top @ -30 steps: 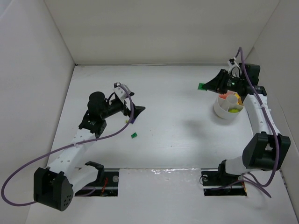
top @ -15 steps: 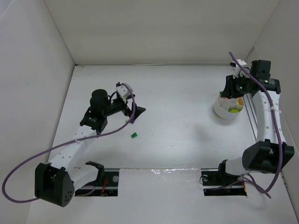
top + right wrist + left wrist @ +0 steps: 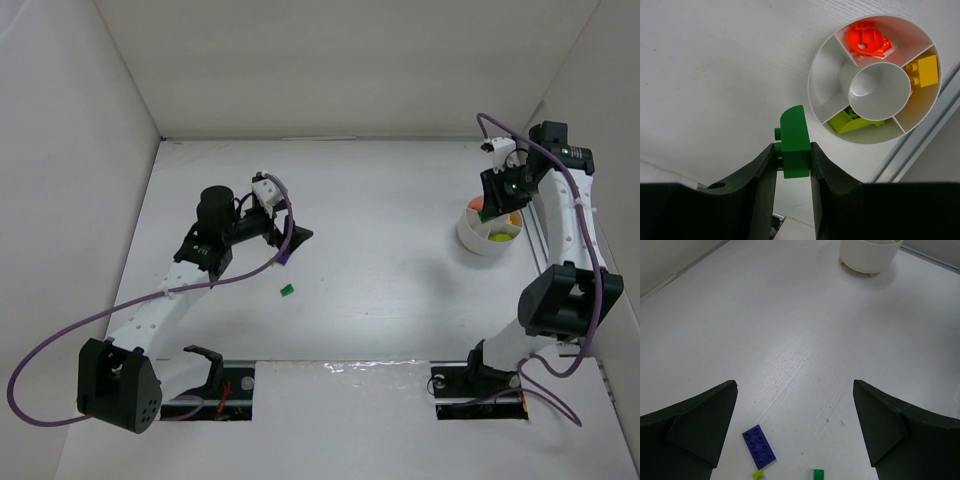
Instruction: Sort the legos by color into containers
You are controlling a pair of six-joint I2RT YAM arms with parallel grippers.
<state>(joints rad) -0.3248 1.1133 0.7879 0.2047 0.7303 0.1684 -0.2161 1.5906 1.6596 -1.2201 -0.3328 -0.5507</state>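
On the left side of the table (image 3: 380,270), the left gripper (image 3: 288,240) is held well up with its jaws spread wide apart, gripping no brick. From above, the only loose piece that is plain to see is a small green brick (image 3: 286,291), lying a little nearer the arm bases than the gripper. A purple fleck beside the fingers is hard to tell from the purple cable (image 3: 60,345) that loops along the arm.

The left wrist view settles it. A purple brick (image 3: 759,446) lies flat, studs up, close to the inner edge of one dark finger. A tiny lime piece (image 3: 759,475) touches or nearly touches its near corner. The small green brick is cut off by the bottom edge of that view. Far across the white surface, the bowl (image 3: 867,257) shows only its outer wall.

Moving right, the top view puts the right gripper (image 3: 492,200) over the far-left rim of the bowl, hiding part of it. Its grip cannot be read from there.

The right wrist view shows the jaws clamped on a dark green brick (image 3: 792,130), held upright just outside the rim. The brick sits beside a bare white wedge. Round the central cylinder (image 3: 879,85), an orange piece (image 3: 867,40) fills one wedge, a yellow brick (image 3: 922,71) the next, and a lime green piece (image 3: 852,119) another.
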